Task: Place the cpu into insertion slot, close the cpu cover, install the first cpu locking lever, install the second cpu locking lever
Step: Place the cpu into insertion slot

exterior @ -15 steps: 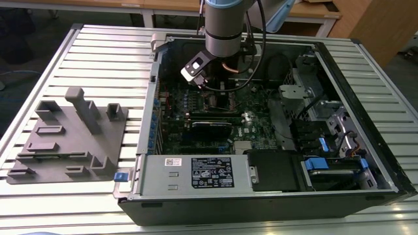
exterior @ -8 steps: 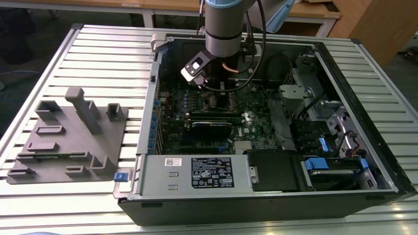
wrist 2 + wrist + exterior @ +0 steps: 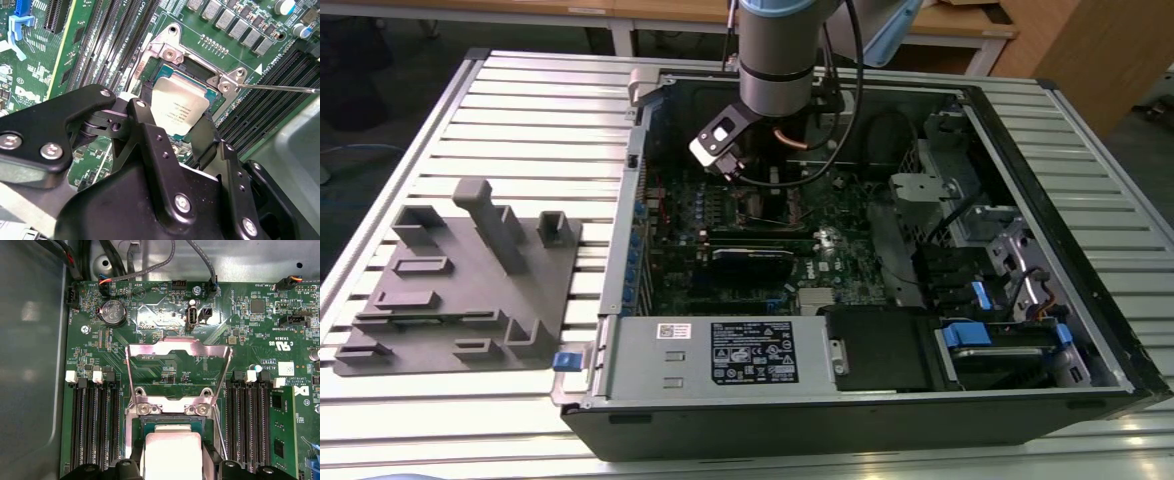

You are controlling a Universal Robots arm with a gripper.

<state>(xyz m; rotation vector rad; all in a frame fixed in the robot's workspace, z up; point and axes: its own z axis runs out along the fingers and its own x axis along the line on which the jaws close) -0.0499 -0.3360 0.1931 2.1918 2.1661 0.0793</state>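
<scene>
Black gripper (image 3: pixel 176 116) fingers (image 3: pixel 206 136) cpu-width apart, clamping small square silver-grey cpu (image 3: pixel 175 102) by opposite edges, directly over silver-rimmed insertion slot (image 3: pixel 172 410); silvery frame cpu cover (image 3: pixel 177 346) raised.

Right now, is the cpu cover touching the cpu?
Apart. In the first wrist view the cpu cover stands swung open, the board showing through its window, clear of the cpu.
</scene>
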